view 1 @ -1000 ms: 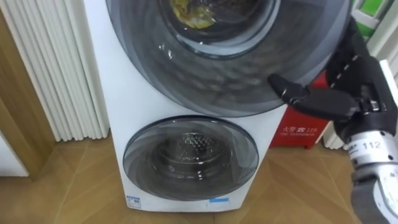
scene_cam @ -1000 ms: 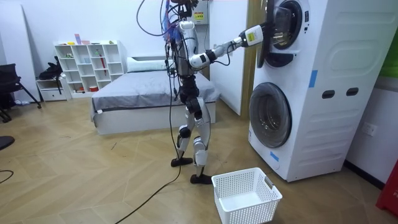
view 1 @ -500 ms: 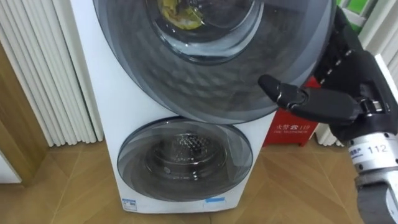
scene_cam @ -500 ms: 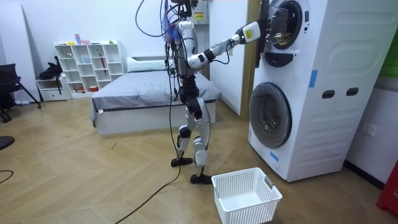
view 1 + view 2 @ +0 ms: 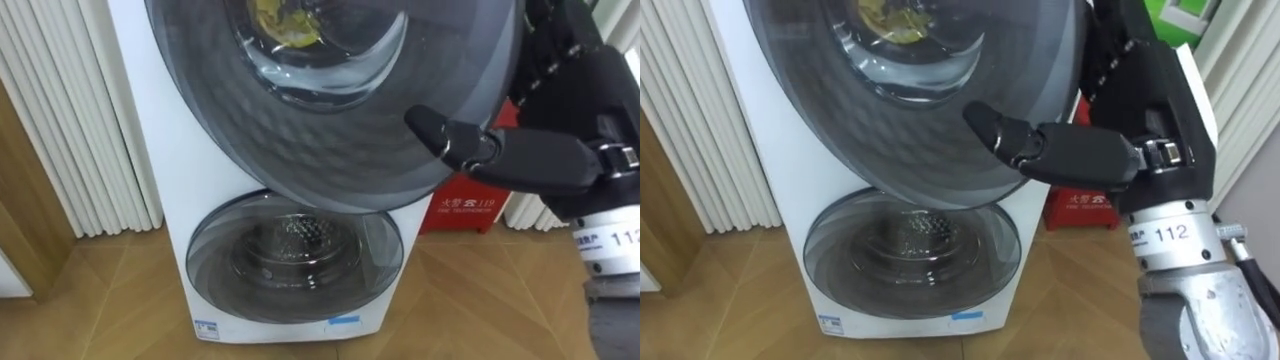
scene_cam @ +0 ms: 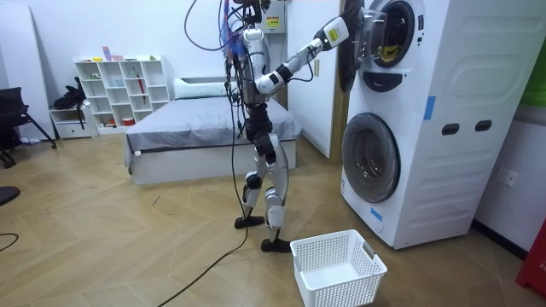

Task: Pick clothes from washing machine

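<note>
Though part-hidden, fingers (image 5: 1118, 55) round upper door (image 5: 330, 135).

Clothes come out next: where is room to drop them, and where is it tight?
Free: the empty white plastic basket beside the robot's feet, and bare wooden floor toward the grey bed. Tight: upper drum mouth, where the right hand clasps the round grey door.

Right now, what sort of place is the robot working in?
Probably a bedroom or studio flat with a laundry corner: a bed stands by a white cube shelf, and two stacked front-loading washing machines stand beside a white laundry basket on the wooden floor.
</note>
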Available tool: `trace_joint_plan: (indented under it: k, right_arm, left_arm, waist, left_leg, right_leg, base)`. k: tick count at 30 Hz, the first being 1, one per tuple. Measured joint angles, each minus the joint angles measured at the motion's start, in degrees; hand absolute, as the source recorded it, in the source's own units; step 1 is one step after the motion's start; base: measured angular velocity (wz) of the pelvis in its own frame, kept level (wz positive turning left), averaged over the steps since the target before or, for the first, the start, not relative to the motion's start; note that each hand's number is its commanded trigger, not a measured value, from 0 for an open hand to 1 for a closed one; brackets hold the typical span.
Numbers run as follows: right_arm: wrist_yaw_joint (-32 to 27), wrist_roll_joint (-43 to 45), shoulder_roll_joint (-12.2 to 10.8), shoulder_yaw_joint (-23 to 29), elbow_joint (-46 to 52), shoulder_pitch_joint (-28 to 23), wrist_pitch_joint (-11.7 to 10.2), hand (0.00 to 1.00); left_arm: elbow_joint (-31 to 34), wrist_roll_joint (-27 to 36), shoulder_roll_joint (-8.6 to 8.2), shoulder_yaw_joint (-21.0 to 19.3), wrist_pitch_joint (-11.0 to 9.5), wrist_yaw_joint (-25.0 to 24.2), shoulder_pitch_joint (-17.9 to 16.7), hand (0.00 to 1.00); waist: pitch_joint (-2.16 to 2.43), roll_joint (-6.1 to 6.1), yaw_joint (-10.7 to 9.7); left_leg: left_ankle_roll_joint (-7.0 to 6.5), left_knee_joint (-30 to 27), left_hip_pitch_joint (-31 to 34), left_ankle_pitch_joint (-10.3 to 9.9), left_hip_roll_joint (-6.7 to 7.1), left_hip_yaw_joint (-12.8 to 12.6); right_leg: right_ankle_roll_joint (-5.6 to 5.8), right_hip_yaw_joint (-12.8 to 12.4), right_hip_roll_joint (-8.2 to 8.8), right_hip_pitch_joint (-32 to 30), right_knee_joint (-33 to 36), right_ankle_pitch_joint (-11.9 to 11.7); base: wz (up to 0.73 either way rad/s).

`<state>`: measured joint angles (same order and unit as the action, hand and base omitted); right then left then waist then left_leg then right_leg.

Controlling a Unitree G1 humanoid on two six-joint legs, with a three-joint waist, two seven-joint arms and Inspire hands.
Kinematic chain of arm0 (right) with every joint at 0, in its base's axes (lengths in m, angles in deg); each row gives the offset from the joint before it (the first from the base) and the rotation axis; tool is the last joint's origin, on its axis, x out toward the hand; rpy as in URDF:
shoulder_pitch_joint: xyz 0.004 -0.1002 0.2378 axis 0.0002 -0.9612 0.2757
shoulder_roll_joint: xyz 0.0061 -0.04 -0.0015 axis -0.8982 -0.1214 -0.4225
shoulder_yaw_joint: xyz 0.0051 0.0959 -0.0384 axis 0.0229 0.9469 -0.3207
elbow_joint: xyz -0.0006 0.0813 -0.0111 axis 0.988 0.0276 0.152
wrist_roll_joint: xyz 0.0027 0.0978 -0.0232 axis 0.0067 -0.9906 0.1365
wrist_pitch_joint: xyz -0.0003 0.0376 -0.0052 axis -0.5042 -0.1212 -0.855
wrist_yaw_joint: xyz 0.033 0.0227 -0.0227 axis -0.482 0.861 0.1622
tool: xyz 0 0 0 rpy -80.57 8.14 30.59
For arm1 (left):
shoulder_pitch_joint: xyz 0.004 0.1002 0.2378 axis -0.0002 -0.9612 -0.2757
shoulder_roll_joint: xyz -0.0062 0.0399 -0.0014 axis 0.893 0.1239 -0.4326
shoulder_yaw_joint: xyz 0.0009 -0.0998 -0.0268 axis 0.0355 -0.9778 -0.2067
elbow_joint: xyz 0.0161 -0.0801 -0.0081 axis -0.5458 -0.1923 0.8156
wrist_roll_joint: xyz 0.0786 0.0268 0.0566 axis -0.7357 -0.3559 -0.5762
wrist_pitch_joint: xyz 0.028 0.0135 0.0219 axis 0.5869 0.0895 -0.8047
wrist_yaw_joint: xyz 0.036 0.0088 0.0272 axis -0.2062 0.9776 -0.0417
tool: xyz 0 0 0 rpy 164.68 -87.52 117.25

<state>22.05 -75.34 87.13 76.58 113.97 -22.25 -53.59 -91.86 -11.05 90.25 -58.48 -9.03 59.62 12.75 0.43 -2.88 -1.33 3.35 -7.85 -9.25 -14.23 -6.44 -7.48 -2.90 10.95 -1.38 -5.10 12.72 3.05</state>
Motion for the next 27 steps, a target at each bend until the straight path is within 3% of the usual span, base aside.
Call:
trace_joint_plan:
  k: [7,13,17,21,27]
  right_arm:
    - [3.8,-1.5,-0.1,-0.1,0.0,2.6,-1.8,0.0]
    - [7.4,-9.5,-0.5,-3.8,0.1,3.9,-3.7,0.0]
    - [10.4,-10.4,-3.1,-8.2,0.1,4.1,-5.3,0.0]
    - [14.8,-11.5,-3.4,-11.6,0.1,4.1,-6.4,0.0]
    - [19.0,-10.9,-5.9,-15.6,0.1,4.1,-6.0,0.0]
  left_arm:
    - [-0.9,0.0,-0.01,0.0,0.0,-0.6,0.5,0.0]
    - [-0.7,0.5,0.0,0.1,0.1,-0.9,1.0,0.0]
    - [-0.7,0.0,0.02,0.1,0.0,-1.0,1.8,0.0]
    - [-0.7,0.0,0.17,0.1,0.0,-1.0,2.0,0.0]
    - [-0.7,0.2,0.4,1.7,0.3,-1.0,2.1,0.0]
  waist:
    - [-0.03,0.15,0.0]
    - [-0.02,0.12,1.9]
    - [0.08,-0.04,3.5]
    - [0.09,-0.05,3.9]
    - [0.07,-0.01,5.9]
  left_leg:
    - [0.0,0.1,0.0,0.0,0.01,0.0]
    - [-0.01,0.2,0.1,0.0,0.0,0.1]
    - [-0.01,0.2,0.1,0.0,0.0,0.6]
    - [-0.02,0.2,0.2,0.0,0.04,1.0]
    - [-0.02,0.2,0.2,0.0,0.04,2.1]
  right_leg:
    - [0.01,0.1,0.03,0.0,0.0,0.0]
    - [0.08,0.2,0.06,0.0,-0.1,0.0]
    - [0.14,0.5,0.09,0.2,-0.2,0.1]
    - [0.21,0.5,0.15,0.3,-0.2,0.1]
    - [0.29,1.3,0.28,1.1,-0.9,0.2]
  base:
    - [0.0]
    - [0.0]
    - [0.04]
    - [0.04]
    - [0.1]
